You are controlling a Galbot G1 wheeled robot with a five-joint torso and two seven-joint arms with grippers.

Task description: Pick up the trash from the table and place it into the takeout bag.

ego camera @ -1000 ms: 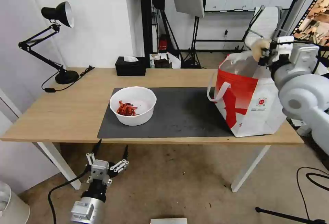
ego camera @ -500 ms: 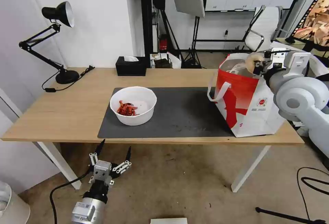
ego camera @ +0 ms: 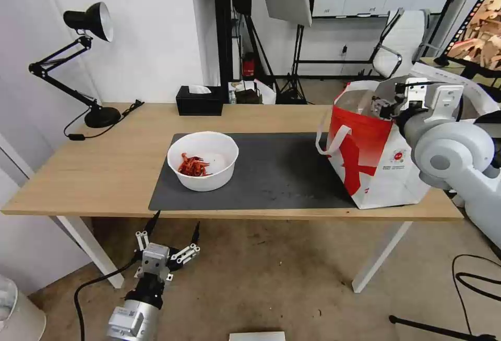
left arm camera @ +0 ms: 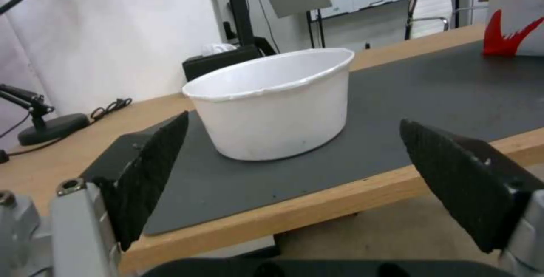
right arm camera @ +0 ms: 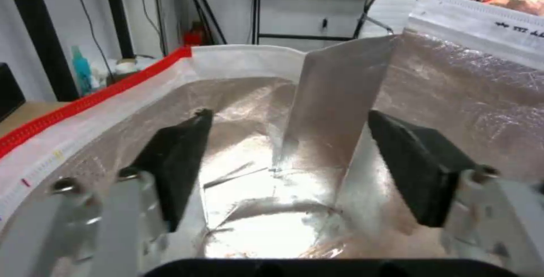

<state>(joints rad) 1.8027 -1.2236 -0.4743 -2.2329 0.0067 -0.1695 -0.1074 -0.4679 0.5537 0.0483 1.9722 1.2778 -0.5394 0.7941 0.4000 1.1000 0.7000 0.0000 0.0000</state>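
Right gripper [ego camera: 385, 105] sits in the mouth of the takeout bag [ego camera: 365, 158], jaws spread wide with nothing between them; its wrist view looks almost level past the black pads onto the silver foil lining [right arm camera: 272, 209]. What lies at the bottom is hard to read through the glare, so I would not say which pieces of trash are in there.

On the table [ego camera: 104, 169], the bag stands at the robot's right end of the dark grey mat [ego camera: 282, 174], and the white round bowl [ego camera: 202, 161] with red shells [ego camera: 191, 166] rests on the mat's left part, well apart from the bag.

Left gripper [ego camera: 168, 244] hangs just short of the table's near edge, fingers [left arm camera: 153, 171] splayed wide and empty, pointing up and forward. From its wrist view the bowl [left arm camera: 272, 103] sits just beyond the table edge, between the two open fingers. Judging by that, the left arm is much the nearer one to the bowl; the bowl lies ahead of it, while the right arm is at the far end, over the bag.
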